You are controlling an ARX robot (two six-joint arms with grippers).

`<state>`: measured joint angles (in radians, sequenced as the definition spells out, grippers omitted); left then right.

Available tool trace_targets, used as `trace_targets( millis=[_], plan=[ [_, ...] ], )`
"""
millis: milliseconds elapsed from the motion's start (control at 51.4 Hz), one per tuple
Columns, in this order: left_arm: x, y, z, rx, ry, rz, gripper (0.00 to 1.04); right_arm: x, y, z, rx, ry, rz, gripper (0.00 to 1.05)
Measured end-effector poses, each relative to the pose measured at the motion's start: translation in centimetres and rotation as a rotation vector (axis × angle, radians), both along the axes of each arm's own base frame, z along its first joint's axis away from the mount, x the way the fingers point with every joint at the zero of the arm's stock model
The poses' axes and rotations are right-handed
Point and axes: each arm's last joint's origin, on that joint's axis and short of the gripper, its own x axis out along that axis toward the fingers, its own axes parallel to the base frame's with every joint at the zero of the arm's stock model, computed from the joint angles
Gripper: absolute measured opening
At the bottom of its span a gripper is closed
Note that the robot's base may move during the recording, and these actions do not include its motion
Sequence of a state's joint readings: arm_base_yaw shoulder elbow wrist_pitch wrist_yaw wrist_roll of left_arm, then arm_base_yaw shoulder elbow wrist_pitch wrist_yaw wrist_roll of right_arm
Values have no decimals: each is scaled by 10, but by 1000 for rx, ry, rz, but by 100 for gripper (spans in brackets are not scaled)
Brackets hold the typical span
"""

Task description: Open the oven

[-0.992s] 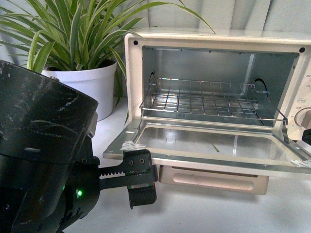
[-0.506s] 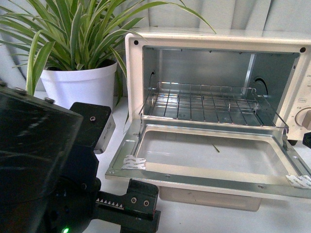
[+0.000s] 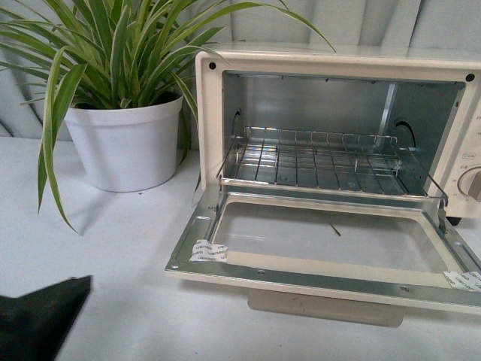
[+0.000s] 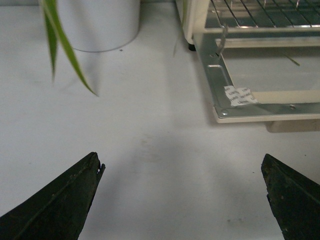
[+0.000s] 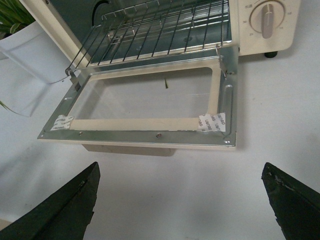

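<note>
The cream-white oven point(image 3: 331, 56) stands on the white table at the right. Its glass door point(image 3: 323, 241) lies folded down flat, and the wire rack point(image 3: 319, 158) shows inside. The bar handle point(image 3: 323, 307) hangs under the door's front edge. A knob point(image 3: 473, 183) is at the right. The oven also shows in the left wrist view point(image 4: 260, 75) and the right wrist view point(image 5: 150, 95). My left gripper point(image 4: 182, 172) is open and empty over bare table, short of the door's left corner. My right gripper point(image 5: 180, 177) is open and empty in front of the door.
A spider plant in a white pot point(image 3: 124, 143) stands left of the oven, its leaves hanging over the table. A black part of my left arm point(image 3: 37, 323) shows at the lower left corner. The white table point(image 3: 113, 241) spreads in front.
My left arm has drawn back down and left, out of most of the front view. The oven door has dropped a little lower and lies flat.
</note>
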<state>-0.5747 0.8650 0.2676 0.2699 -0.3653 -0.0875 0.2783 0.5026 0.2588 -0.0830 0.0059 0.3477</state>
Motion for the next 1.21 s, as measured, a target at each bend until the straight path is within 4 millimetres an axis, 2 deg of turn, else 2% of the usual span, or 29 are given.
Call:
trace_targets(
  millis=[311, 486, 700, 739, 817, 837, 895, 934, 1031, 1148, 1167, 1206],
  plan=[
    [-32, 37, -8, -93, -51, 107, 98, -25, -11, -12, 9, -51, -44, 95],
    [-42, 54, -7, -165, -85, 167, 98, -30, -13, -17, 53, -102, -34, 95],
    [-44, 57, -7, -185, -102, 187, 98, -30, -14, -18, 61, -107, -46, 95],
    [-44, 58, -7, -170, -144, 199, 94, -30, -15, -18, 54, -115, -55, 95],
    [-51, 62, -13, -117, -242, 196, 76, -29, -17, -22, -94, -306, -196, 79],
    [-53, 64, -13, -115, -266, 191, 71, -30, -19, -22, -161, -338, -217, 72],
    [-55, 67, -12, -104, -304, 186, 58, -30, -21, -21, -216, -359, -215, 61],
    [-55, 70, -16, -96, -308, 188, 49, -30, -23, -22, -247, -366, -209, 50],
    [-55, 73, -18, -84, -305, 187, 33, -30, -26, -31, -266, -368, -187, 36],
    [-55, 80, -18, -81, -307, 157, 6, -30, -36, -33, -286, -366, -220, 9],
    [-55, 82, -18, -80, -308, 168, 4, -30, -36, -33, -287, -366, -217, 4],
    [-55, 85, -18, -73, -308, 194, 4, -30, -36, -33, -292, -368, -209, 1]
  ],
)
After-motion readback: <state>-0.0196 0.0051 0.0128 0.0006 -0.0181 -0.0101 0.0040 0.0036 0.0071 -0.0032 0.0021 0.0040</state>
